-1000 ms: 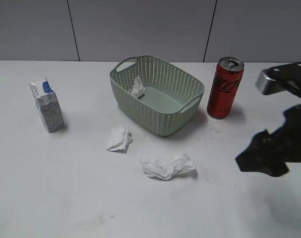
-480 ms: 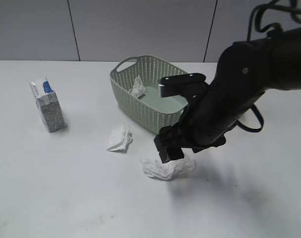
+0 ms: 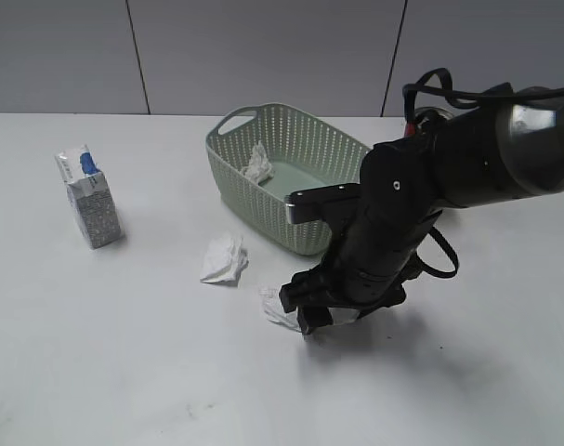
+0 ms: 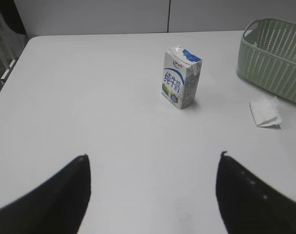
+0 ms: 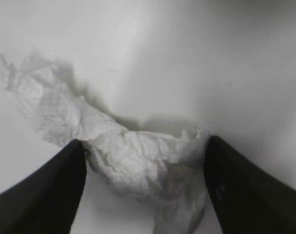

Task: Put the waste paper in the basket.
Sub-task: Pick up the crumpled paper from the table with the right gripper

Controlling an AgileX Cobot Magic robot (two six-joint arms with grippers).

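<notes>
The mint-green basket (image 3: 305, 200) stands at the table's middle back; one small paper wad (image 3: 257, 164) lies inside it. The basket's corner also shows in the left wrist view (image 4: 274, 58). A second wad (image 3: 224, 259) lies in front of the basket's left side, also in the left wrist view (image 4: 266, 111). A long twisted wad (image 3: 274, 307) lies under my right gripper (image 3: 317, 314). In the right wrist view the open right gripper (image 5: 144, 146) straddles this wad (image 5: 133, 161), its fingers on either side of it. My left gripper (image 4: 153, 161) is open and empty over bare table.
A white-and-blue milk carton (image 3: 90, 198) stands at the left, also in the left wrist view (image 4: 181, 78). A red can (image 3: 421, 116) behind the right arm is mostly hidden. A grey wall runs behind the table.
My right arm has swung in from the right edge and come down over the long twisted wad, now covering most of it and the red can.
</notes>
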